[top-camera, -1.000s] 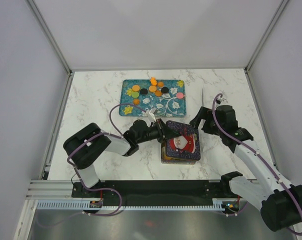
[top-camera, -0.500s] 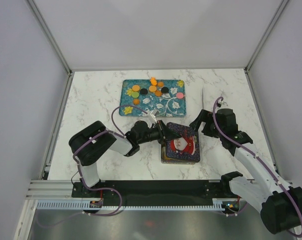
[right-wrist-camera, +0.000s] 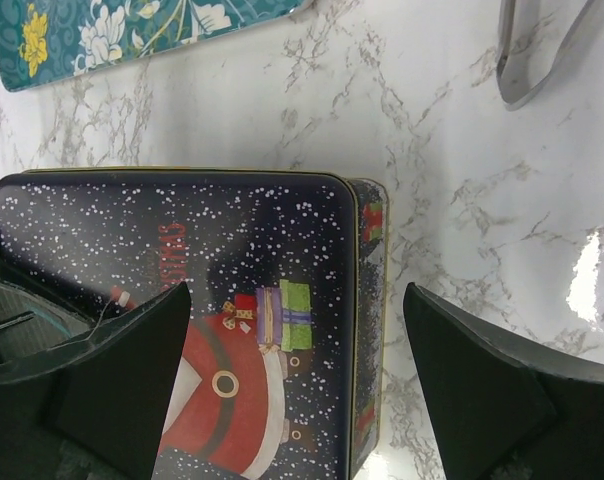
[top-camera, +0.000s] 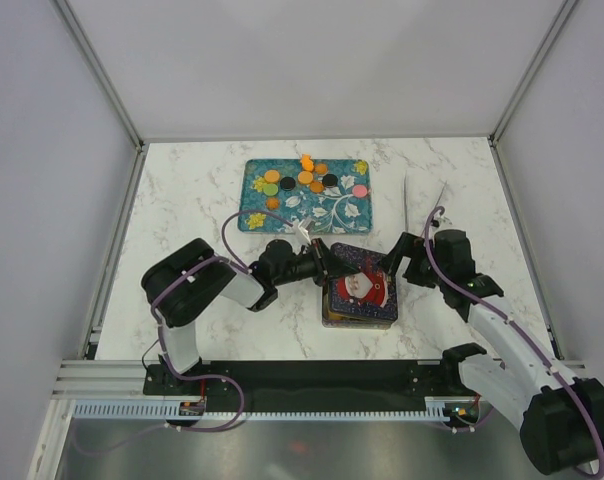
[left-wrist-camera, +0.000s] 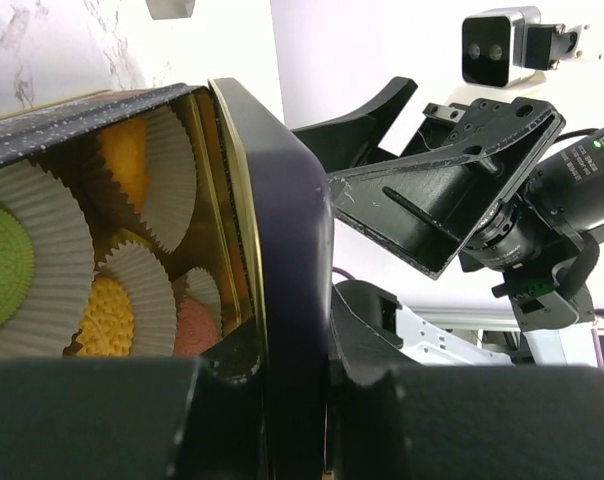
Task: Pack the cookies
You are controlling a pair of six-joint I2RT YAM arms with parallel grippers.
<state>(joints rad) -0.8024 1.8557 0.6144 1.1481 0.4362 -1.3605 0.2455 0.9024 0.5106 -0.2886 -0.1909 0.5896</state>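
Several orange, green, pink and black cookies (top-camera: pixel 304 180) lie on the teal flowered tray (top-camera: pixel 282 215). Below it stands a dark Christmas tin with its Santa lid (top-camera: pixel 362 285) over it. My left gripper (top-camera: pixel 327 265) is shut on the lid's left edge (left-wrist-camera: pixel 282 250), which stands lifted. Under it show white paper cups (left-wrist-camera: pixel 42 260) holding green, orange and pink cookies (left-wrist-camera: pixel 107 315). My right gripper (top-camera: pixel 392 262) hangs open over the lid's right part (right-wrist-camera: pixel 232 300), one finger (right-wrist-camera: pixel 122 380) above the lid and the other beyond the tin's right wall.
Metal tongs (top-camera: pixel 406 200) lie on the marble right of the tray, also in the right wrist view as tongs (right-wrist-camera: pixel 542 50). The tray's corner (right-wrist-camera: pixel 132 30) shows just beyond the tin. White walls close in the table on three sides.
My right gripper has moved down and slightly nearer, staying by the tin's right edge. The left gripper has kept its hold on the lid and hardly moved.
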